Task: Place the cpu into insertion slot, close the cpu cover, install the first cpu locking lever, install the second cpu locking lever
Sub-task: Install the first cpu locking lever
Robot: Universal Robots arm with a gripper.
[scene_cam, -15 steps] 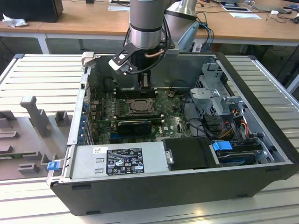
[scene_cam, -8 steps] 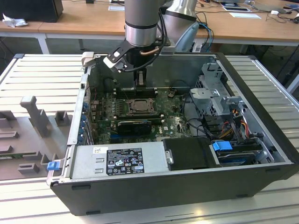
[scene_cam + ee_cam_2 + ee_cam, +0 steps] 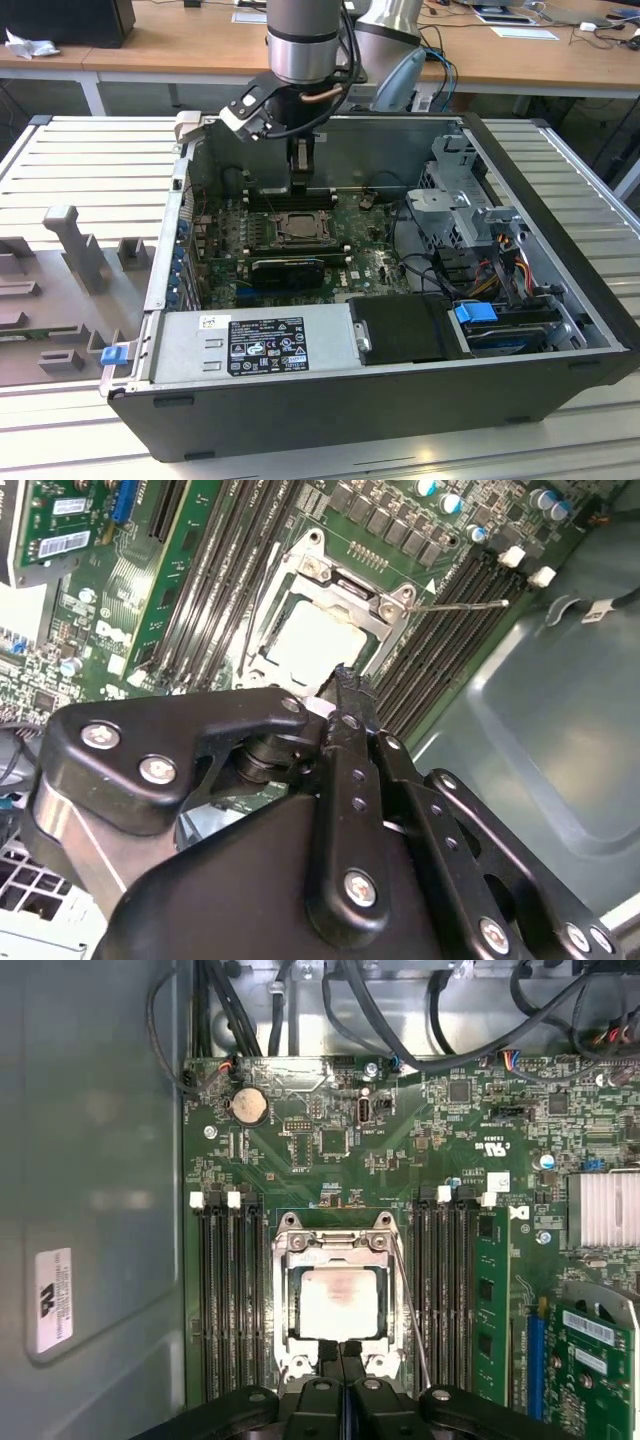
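Remote session, exterior view: a slatted metal surface carries an open black computer case, its grey power supply box lying along the six o'clock wall. Inside, a green circuit board covers the floor of the case from the centre toward nine o'clock, the exterior view's left. My arm comes down from twelve o'clock, and the claw hangs just above the insertion slot, at the slot's twelve o'clock edge.

In both wrist views the claw has its fingers pressed together with nothing between them, the tips just over the rim of the insertion slot. The cpu cover lies flat on the slot. Through its window I see the pale face of the cpu, seated inside. A thin wire lever runs slanted between the slot and the black memory slots beside it.
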